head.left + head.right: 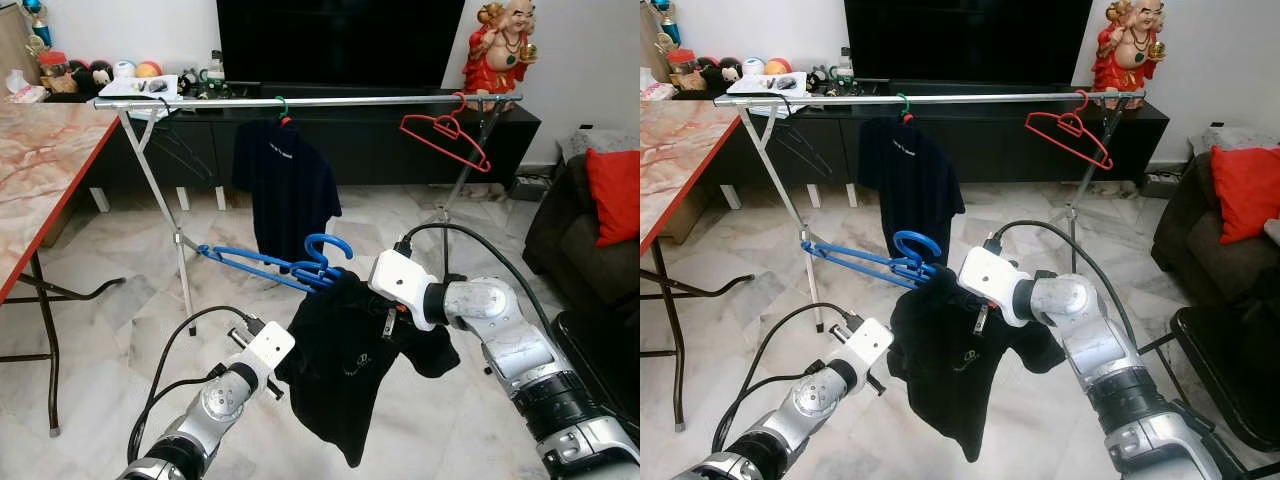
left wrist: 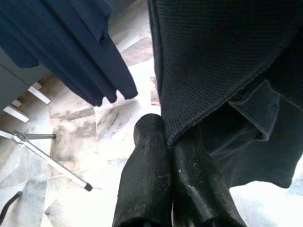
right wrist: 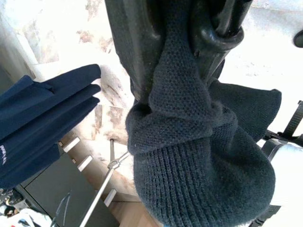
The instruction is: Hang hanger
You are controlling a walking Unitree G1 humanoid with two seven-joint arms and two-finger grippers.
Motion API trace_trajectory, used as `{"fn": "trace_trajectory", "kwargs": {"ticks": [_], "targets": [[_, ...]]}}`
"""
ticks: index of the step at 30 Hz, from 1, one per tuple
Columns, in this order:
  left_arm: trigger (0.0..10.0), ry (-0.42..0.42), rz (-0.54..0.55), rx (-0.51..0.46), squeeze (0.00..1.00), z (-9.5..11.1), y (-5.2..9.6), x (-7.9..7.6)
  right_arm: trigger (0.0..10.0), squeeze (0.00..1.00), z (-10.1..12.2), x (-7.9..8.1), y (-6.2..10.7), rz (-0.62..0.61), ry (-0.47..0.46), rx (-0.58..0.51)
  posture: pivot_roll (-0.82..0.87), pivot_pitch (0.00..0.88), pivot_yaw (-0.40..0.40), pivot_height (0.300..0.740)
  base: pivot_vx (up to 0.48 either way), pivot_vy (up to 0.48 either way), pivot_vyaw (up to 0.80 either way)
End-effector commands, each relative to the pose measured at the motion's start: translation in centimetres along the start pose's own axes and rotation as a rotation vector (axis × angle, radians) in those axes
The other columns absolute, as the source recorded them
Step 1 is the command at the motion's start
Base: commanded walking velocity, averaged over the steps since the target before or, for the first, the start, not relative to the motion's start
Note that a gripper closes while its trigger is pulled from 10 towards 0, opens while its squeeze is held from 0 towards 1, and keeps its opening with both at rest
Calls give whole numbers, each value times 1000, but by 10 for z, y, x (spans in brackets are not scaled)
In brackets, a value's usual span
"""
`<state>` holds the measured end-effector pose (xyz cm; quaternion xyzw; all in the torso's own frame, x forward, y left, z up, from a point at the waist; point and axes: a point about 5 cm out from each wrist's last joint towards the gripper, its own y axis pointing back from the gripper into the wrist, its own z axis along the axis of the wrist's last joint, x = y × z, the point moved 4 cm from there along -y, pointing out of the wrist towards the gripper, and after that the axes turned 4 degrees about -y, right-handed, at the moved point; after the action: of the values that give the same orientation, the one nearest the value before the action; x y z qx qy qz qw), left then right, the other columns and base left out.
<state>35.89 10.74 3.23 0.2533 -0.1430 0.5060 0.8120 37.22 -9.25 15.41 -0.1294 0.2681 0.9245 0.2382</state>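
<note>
Midway between floor and rail, a blue hanger (image 1: 285, 266) juts out to the robot's left from a black shirt (image 1: 345, 365) bunched in the right gripper (image 1: 352, 285), its hook curling just above the grip. The right jaws are clamped on a wad of the shirt's knit collar, as the right wrist view shows, and the hanger seems caught in that bundle rather than seated in the shoulders. Below, the left gripper (image 2: 165, 137) has its jaws pressed together on the shirt's left edge.

Ahead, the silver rail (image 1: 320, 101) of the drying rack already carries a navy shirt (image 1: 288, 185) on a green-hooked hanger and an empty red hanger (image 1: 447, 137) tilted near the right end. The blue hanger hangs well below the rail and well short of it.

Risks are plain. With the hanger lying almost level, a lift may miss the rail or strike it. A cloth grip may let the hanger slide free and drop to the marble floor (image 1: 130, 330). The left gripper's hold could drag the shirt askew, and a careless approach could knock the navy shirt or the light rack.
</note>
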Motion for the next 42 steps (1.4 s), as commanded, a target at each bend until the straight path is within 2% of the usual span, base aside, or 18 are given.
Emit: {"fn": "trace_trajectory", "kwargs": {"ticks": [1, 6, 8, 12, 19, 20, 21, 23, 24, 25, 27, 28, 31, 32, 39, 42], "targets": [[0, 4, -15, 27, 0, -7, 2, -3, 0, 0, 6, -5, 7, -22, 8, -39, 35, 35, -42, 740, 0, 0, 0], [0, 16, -6, 48, 0, -15, 6, 0, 0, 0, -11, -7, 17, -19, -22, -22, 35, 38, -42, 740, 0, 0, 0], [0, 24, -1, 63, 0, -22, 10, 2, 0, 0, -29, -16, 26, -81, -93, 9, 35, 38, -42, 740, 0, 0, 0], [0, 32, 1, 76, 0, -27, 13, 4, 0, 0, -49, -18, 37, -115, -125, 55, 38, 43, -41, 740, 0, 0, 0], [0, 27, -13, 97, 0, -35, 18, 5, 0, 0, -67, -12, 61, -93, -197, -4, 34, 44, -37, 740, 0, 0, 0], [0, 28, -11, 99, 0, -36, 19, 6, 0, 0, -75, 0, 69, -16, -210, 1, 34, 44, -37, 740, 0, 0, 0], [0, 28, -10, 100, 0, -36, 19, 6, 0, 0, -77, 4, 71, 4, -213, 3, 34, 44, -37, 740, 0, 0, 0], [0, 30, -8, 102, 0, -37, 19, 7, 0, 0, -90, 16, 79, 74, -205, 52, 35, 44, -34, 740, 0, 0, 0], [0, 31, -7, 103, 0, -37, 20, 8, 0, 0, -102, 28, 88, 150, -196, 102, 35, 44, -34, 740, 0, 0, 0], [0, 31, -6, 103, 0, -37, 20, 8, 0, 0, -107, 31, 92, 165, -196, 124, 36, 44, -35, 740, 0, 0, 0], [0, 32, -5, 104, 0, -38, 20, 9, 0, 0, -116, 33, 99, 171, -195, 175, 35, 44, -35, 740, 0, 0, 0], [0, 33, -5, 106, 0, -39, 21, 9, 0, 0, -128, 32, 108, 169, -190, 238, 35, 44, -35, 740, 0, 0, 0], [0, 33, -6, 108, 0, -40, 22, 9, 0, 0, -137, 31, 116, 161, -178, 296, 35, 44, -35, 740, 0, 0, 0], [0, 34, -5, 109, 0, -40, 22, 9, 0, 0, -146, 29, 124, 156, -156, 359, 33, 47, -35, 740, 0, 0, 0], [0, 34, -5, 110, 0, -39, 21, 9, 0, 0, -152, 29, 129, 170, -121, 403, 34, 47, -35, 740, 0, 0, 0], [0, 34, -9, 109, 0, -39, 21, 9, 0, 0, -140, 26, 120, 152, -145, 304, 34, 47, -35, 740, 0, 0, 0]]}}
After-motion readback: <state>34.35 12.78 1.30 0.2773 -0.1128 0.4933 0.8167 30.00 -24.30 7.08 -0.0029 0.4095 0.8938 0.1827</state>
